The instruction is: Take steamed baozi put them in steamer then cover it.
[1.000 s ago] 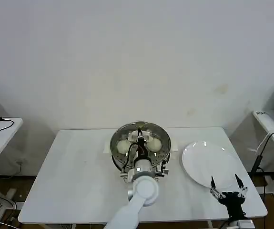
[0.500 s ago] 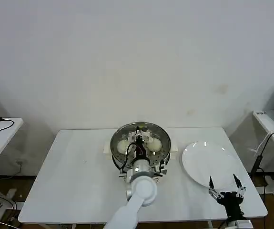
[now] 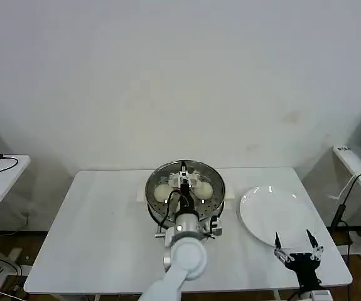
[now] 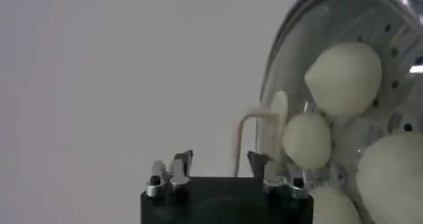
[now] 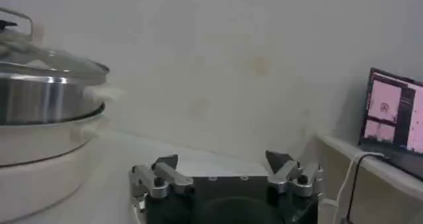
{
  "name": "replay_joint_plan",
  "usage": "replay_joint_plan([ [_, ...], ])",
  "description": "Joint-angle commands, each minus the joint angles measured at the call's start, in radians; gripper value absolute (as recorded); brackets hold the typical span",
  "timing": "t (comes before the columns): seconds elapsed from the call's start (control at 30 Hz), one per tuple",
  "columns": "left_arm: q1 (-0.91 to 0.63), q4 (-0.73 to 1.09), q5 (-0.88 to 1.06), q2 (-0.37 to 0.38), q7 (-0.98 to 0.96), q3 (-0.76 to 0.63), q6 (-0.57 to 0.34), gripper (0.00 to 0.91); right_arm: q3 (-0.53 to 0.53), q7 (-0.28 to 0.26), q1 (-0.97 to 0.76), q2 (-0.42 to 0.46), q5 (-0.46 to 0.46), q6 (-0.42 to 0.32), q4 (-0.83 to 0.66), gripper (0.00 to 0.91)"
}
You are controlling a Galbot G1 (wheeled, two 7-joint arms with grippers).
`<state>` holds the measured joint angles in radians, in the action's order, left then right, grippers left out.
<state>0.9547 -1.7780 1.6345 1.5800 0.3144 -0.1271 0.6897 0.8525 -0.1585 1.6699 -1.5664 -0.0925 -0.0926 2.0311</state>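
Baozi (image 3: 162, 192) inside steamer (image 3: 213, 204), mid-table toward far edge, seen through glass cover (image 3: 202, 171) seated on rim. Left gripper (image 3: 183, 182) directly above cover's white handle (image 4: 246, 134), fingers apart either side of it, not clamped. Right gripper (image 3: 292, 244) near right corner of table (image 3: 98, 232), fingers spread wide, holding nothing, just at near edge of white plate (image 3: 272, 210).

Steel steamer (image 3: 152, 188) mid-table, glass cover (image 3: 196, 170) apparently on, baozi (image 3: 162, 192) inside
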Motion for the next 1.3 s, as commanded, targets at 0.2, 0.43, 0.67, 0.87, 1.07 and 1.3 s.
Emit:
replay_joint_plan([
  [0.2, 0.096, -0.272, -0.267, -0.153, -0.040, -0.012, 0.000, 0.907, 0.006, -0.001, 0.012, 0.007, 0.001, -0.003, 0.000, 0.907],
  [0.43, 0.253, -0.452, -0.685, -0.233, -0.221, 0.175, -0.088, 0.907, -0.007, -0.003, 0.027, 0.013, 0.004, -0.011, 0.001, 0.907],
  [0.67, 0.331, -0.319, -1.539, -0.342, -0.477, 0.598, -0.566, 0.907, -0.022, -0.006, 0.071, 0.017, 0.013, -0.028, 0.030, 0.907],
  [0.87, 0.487, -0.336, -1.832, -0.404, -0.543, 0.822, -0.613, 0.907, -0.033, -0.009, 0.102, 0.028, 0.011, -0.030, 0.061, 0.907],
  [1.07, 0.695, -0.397, -1.918, -0.387, -0.545, 0.893, -0.633, 0.907, -0.040, -0.019, 0.128, 0.043, 0.021, -0.036, 0.079, 0.907],
  [1.3, 0.874, -0.391, -1.918, -0.362, -0.566, 0.889, -0.721, 0.907, -0.052, -0.035, 0.136, 0.080, 0.057, -0.035, 0.068, 0.907],
])
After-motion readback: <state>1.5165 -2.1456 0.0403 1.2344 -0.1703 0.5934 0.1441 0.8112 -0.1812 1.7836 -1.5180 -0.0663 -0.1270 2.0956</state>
